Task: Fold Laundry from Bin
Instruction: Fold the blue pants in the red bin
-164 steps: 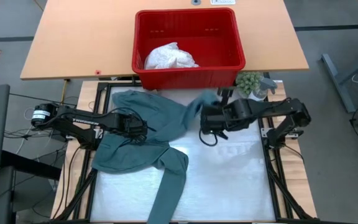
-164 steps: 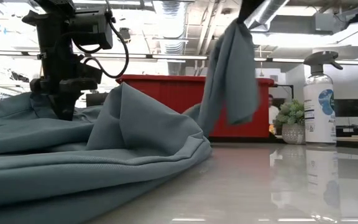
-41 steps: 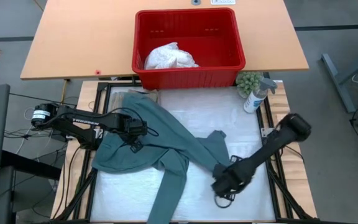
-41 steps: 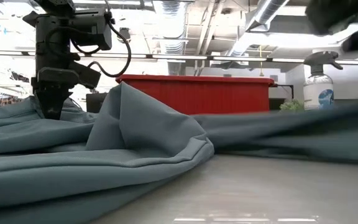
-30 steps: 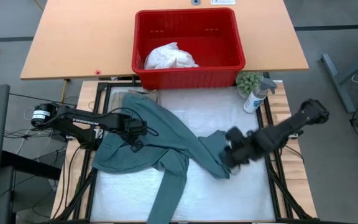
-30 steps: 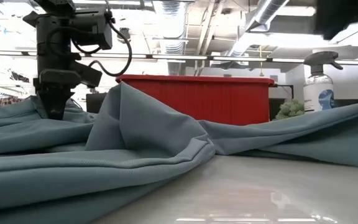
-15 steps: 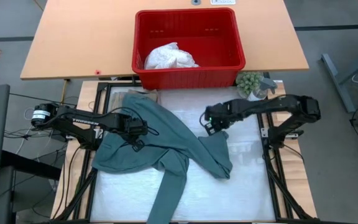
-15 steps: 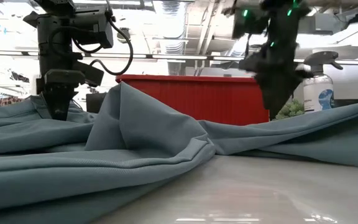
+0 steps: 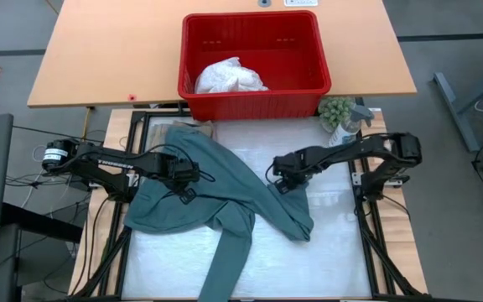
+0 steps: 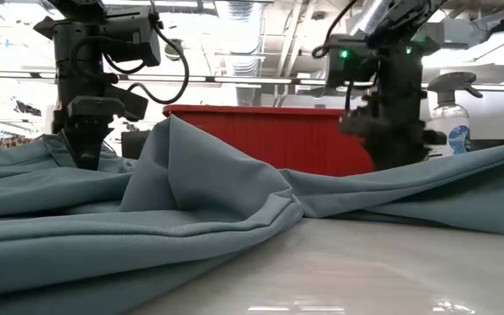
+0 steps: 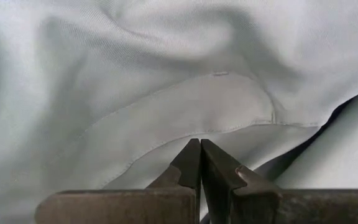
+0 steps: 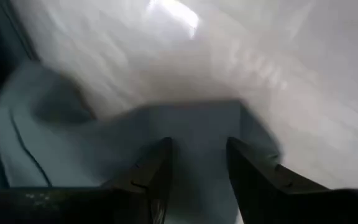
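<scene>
High view: spray bottle (image 9: 347, 127) and plant (image 9: 335, 110) flank the bin (image 9: 254, 105).

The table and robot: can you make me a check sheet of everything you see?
Surface: pale mat, partly covered by cloth.
Job's things: teal shirt spread on the mat, one sleeve hanging off the near edge; white cloth in the red bin.
Clutter: spray bottle and small plant by the bin.
Claws: left claw shut, pressing on the shirt; right claw open over a sleeve, holding nothing.
Cables: black wires beside the left arm.
Surroundings: wooden table under the bin.
</scene>
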